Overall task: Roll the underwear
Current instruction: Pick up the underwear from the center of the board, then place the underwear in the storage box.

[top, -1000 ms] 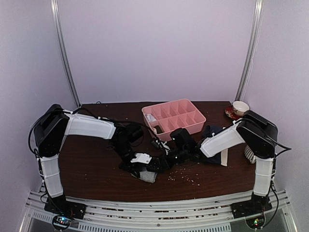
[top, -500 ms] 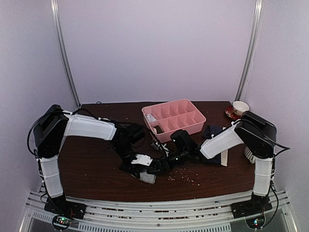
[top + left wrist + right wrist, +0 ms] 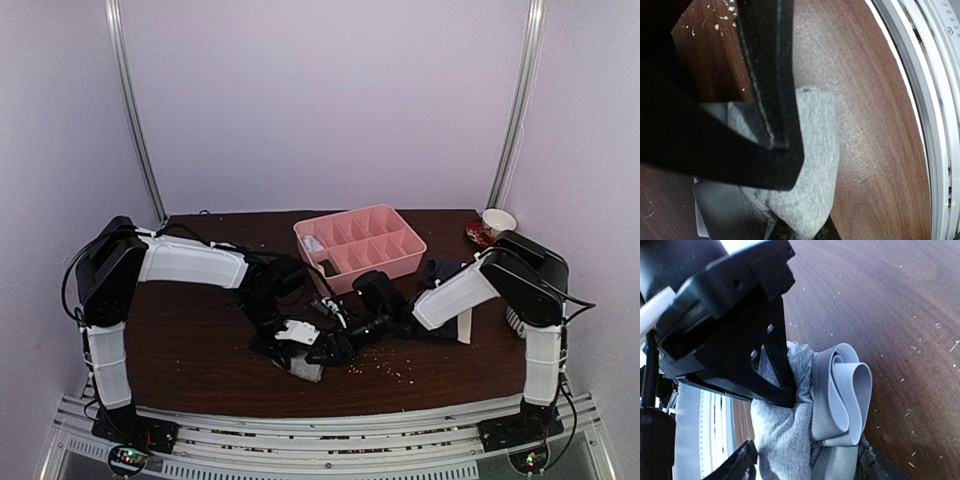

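Both arms reach low over the table [image 3: 190, 350] and meet near its front middle, elbows out to the sides, wrists angled down and inward toward each other. The grey briefs [image 3: 305, 364] lie there as a half-rolled bundle on the wood, near the front edge. Your left gripper [image 3: 288, 338] is pinched on the grey cloth: in the left wrist view a black finger [image 3: 774, 125] presses into the fabric [image 3: 812, 165]. Your right gripper [image 3: 337, 348] comes in from the other side, jaws apart, its fingers [image 3: 742, 460] straddling the bundle [image 3: 785, 440]. You cannot tell whether they press the cloth. A light band coils at the bundle's end [image 3: 847, 385]. The navy briefs [image 3: 437, 272] lie well apart, at the right behind your right forearm, beside the pink tray [image 3: 398, 262].
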